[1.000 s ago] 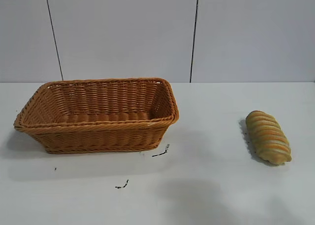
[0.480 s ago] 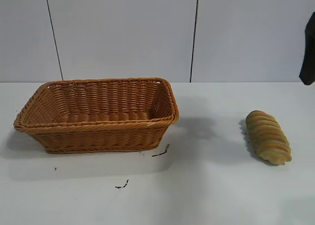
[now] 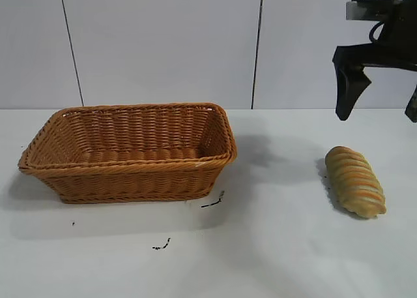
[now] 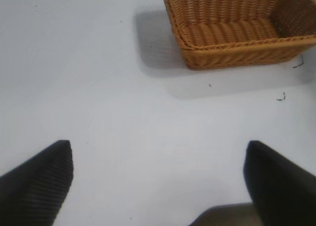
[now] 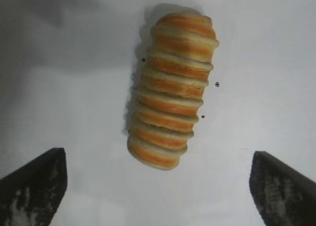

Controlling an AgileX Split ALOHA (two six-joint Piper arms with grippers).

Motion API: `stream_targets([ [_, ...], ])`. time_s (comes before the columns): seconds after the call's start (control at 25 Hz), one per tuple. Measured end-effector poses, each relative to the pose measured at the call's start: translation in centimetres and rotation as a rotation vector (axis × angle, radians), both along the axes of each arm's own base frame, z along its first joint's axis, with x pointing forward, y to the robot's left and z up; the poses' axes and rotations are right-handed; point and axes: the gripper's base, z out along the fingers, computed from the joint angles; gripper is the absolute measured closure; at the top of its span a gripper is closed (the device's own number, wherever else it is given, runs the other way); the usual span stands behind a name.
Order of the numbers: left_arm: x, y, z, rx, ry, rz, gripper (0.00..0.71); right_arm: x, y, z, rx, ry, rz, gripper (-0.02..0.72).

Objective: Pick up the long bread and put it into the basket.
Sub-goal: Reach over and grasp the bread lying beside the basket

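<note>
The long bread (image 3: 355, 180), a ridged golden-tan loaf with orange-brown stripes, lies on the white table at the right. The basket (image 3: 130, 180), orange-brown wicker, stands at the left with nothing in it. My right gripper (image 3: 378, 114) hangs open in the air above the bread, well clear of it. In the right wrist view the bread (image 5: 173, 87) lies lengthwise ahead of the open right gripper (image 5: 157, 161), its near end between the fingertips. My left gripper (image 4: 158, 146) is open and empty over bare table, with the basket (image 4: 237, 53) far ahead of it.
Two small dark scraps (image 3: 213, 201) (image 3: 161, 246) lie on the table in front of the basket. A grey panelled wall (image 3: 163, 44) stands behind the table. White tabletop (image 3: 280, 180) separates the basket and the bread.
My right gripper has come into the exterior view from the upper right and moved left to hang above the bread. The bread and basket have not moved.
</note>
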Motion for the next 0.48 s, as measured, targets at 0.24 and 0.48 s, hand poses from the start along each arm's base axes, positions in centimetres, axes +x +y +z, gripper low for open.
stream_targets([
  [0.24, 0.0, 0.0, 0.0, 0.000, 0.000, 0.000, 0.018, 1.2, 0.2, -4.1, 0.004, 0.063, -0.030, 0.014],
  [0.48, 0.0, 0.0, 0.0, 0.000, 0.000, 0.000, 0.018, 1.3, 0.3, -5.6, 0.017, 0.091, -0.040, 0.014],
])
